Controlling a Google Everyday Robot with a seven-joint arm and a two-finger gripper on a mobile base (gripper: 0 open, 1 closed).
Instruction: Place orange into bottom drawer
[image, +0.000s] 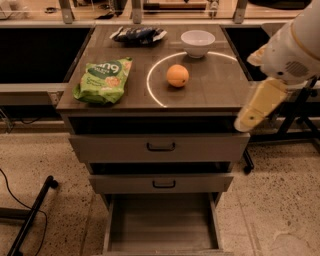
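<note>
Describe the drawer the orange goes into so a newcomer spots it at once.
Find the grey cabinet whose top holds the orange, with the gripper beside its right edge. The bottom drawer is the lowest of three. Unlike the two handled fronts above, it stands wide open, showing its grey floor.
</note>
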